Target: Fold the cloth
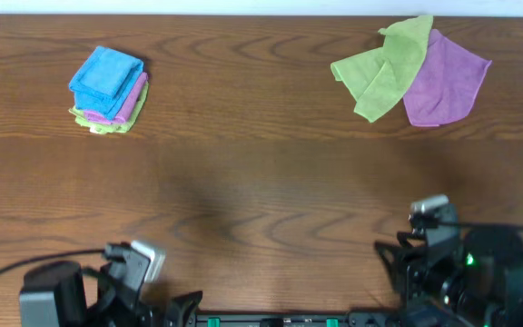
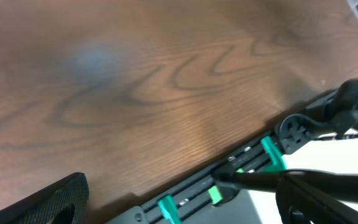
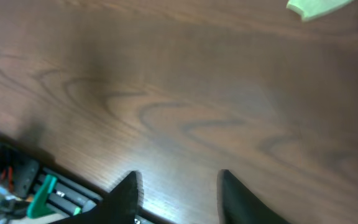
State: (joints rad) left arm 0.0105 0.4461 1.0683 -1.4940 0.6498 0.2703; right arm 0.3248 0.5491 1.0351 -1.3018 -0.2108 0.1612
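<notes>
The sky-blue cloth (image 1: 105, 74) lies folded into a small rectangle at the far left of the table. It sits on top of a stack with a purple and a lime-green folded cloth under it. My left gripper (image 1: 137, 262) is at the near edge on the left, open and empty; in the left wrist view its fingers (image 2: 179, 190) sit wide apart over the table edge. My right gripper (image 1: 428, 216) is at the near edge on the right, and its fingers (image 3: 178, 186) are open and empty over bare wood. Neither gripper is near the cloth.
An unfolded lime-green cloth (image 1: 381, 65) lies at the far right, partly over an unfolded purple cloth (image 1: 445, 80); the green one's corner shows in the right wrist view (image 3: 319, 6). The arm bases and a black rail with green clips (image 2: 229, 180) line the near edge.
</notes>
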